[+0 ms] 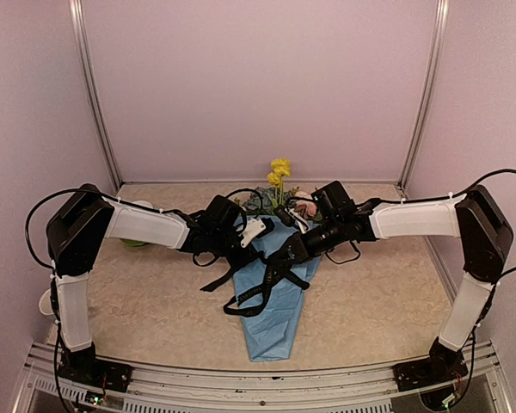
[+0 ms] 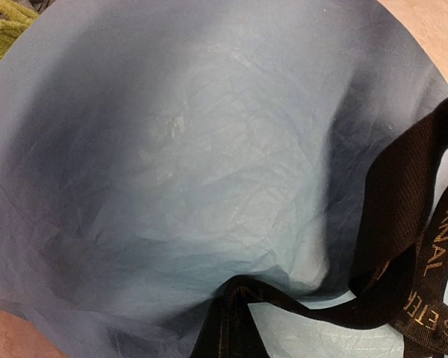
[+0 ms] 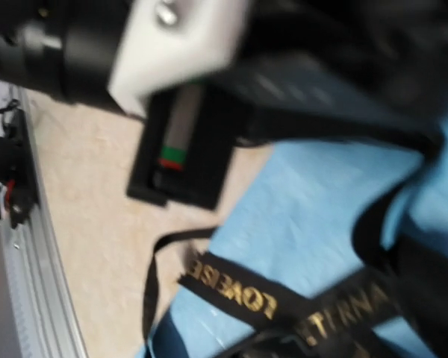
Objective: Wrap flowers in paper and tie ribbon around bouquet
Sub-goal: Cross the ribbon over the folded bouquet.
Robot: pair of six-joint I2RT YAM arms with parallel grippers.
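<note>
The bouquet is lying tip toward 6 o'clock, blooms at 12. The ribbon is crossing it just 6 o'clock of the left pincer and the nearer right pincer, both sitting pressed together.

The left arm and right arm are built alike: smooth white shells on the long links, bulky matte-black housings at the joints, and black bases at the near edge of the bench. Thin black cables loop outside each shoulder. The left claw carries a white plate with a silver screw and a black block with green and red marks.
</note>
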